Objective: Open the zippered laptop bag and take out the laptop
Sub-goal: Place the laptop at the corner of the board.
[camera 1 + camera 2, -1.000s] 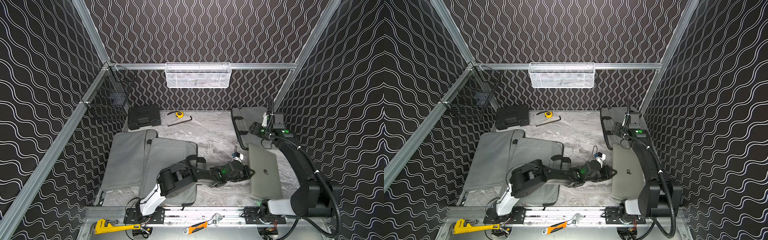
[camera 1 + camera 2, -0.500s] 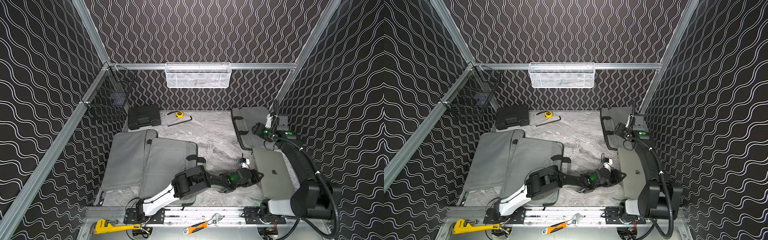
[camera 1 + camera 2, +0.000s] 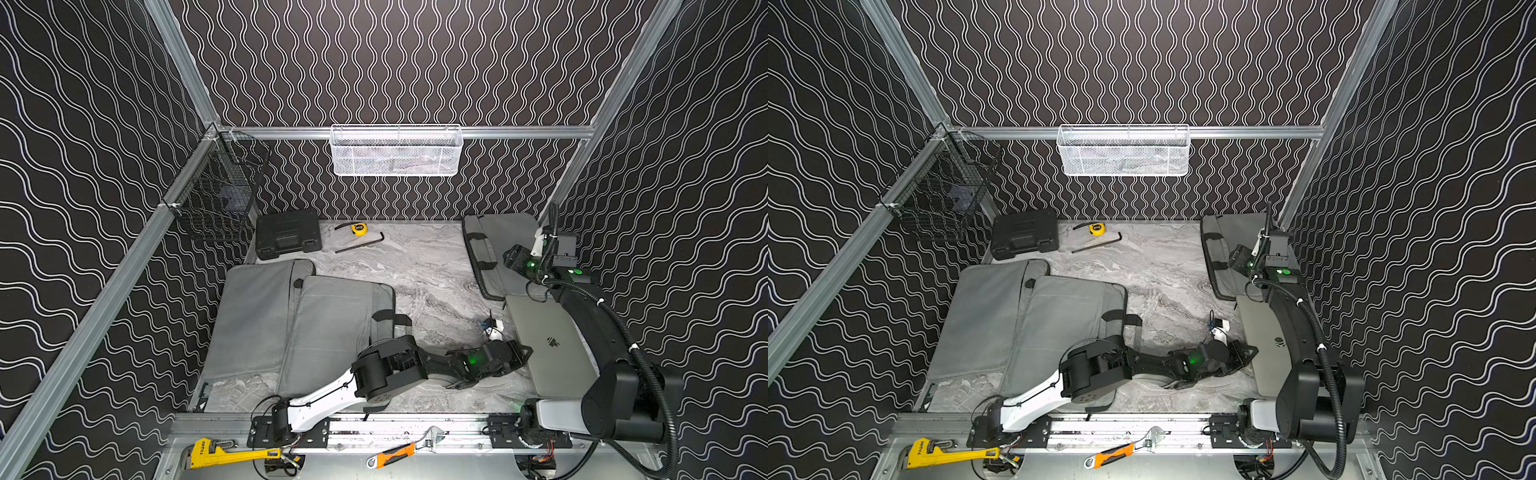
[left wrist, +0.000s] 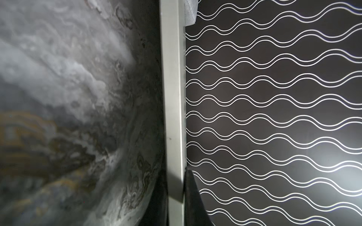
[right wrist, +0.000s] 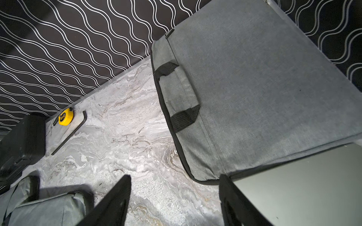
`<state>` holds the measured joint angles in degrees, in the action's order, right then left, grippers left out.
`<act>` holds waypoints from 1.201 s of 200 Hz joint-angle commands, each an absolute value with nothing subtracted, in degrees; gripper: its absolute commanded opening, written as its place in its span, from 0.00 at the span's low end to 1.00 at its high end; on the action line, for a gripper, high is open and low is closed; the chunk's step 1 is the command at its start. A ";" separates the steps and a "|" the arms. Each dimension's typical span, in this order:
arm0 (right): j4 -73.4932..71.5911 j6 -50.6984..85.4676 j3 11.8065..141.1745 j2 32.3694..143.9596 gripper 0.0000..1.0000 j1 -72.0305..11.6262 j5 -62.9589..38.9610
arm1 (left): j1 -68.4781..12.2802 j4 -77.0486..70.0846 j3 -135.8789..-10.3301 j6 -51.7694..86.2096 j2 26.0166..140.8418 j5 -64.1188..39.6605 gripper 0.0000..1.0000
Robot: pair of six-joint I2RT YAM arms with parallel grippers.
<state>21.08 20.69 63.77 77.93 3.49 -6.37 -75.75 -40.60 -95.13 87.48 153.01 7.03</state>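
Observation:
The silver laptop (image 3: 548, 332) (image 3: 1266, 353) lies flat on the table by the right wall, outside the grey laptop bag (image 3: 494, 241) (image 5: 264, 88) at the back right. Its far end touches the bag's near end. My left gripper (image 3: 525, 357) (image 4: 176, 195) lies low on the table and is shut on the laptop's left edge (image 4: 173, 97). My right gripper (image 3: 512, 259) (image 5: 174, 180) hangs open and empty over the bag's near end, one fingertip (image 5: 225, 182) above the laptop's far corner (image 5: 303, 185).
Two more grey bags (image 3: 291, 324) overlap at the left. A black case (image 3: 286, 235), yellow tape measure (image 3: 358, 228) and hex key (image 3: 359, 245) lie at the back. Wire baskets (image 3: 395, 151) (image 3: 216, 199) hang on the walls. Wrenches (image 3: 224, 455) (image 3: 399, 451) rest on the front rail.
My left gripper has drawn the laptop rightward toward the right wall, and it now lies flat. The right wrist has shifted slightly right, jaws still open.

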 commanded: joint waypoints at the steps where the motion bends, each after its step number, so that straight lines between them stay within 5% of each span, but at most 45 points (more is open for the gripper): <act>1: 18.95 21.86 63.29 78.04 0.72 3.50 -7.47 | -75.73 -40.47 -95.62 88.35 153.40 7.03 0.00; 19: 18.38 22.01 62.79 78.11 0.72 3.44 -7.47 | -75.69 -38.12 -96.71 87.78 153.59 5.02 0.00; 47: 17.35 22.77 62.58 78.66 0.72 3.43 -8.47 | -75.71 -35.30 -94.57 84.95 151.35 4.82 0.18; 122: 13.62 25.40 60.78 80.64 0.71 3.17 -12.13 | -73.59 -31.77 -88.49 77.28 144.99 3.40 0.42; 240: 12.96 25.59 62.28 84.52 0.70 -4.37 -12.50 | -64.77 -23.32 -65.94 49.37 115.58 7.53 0.46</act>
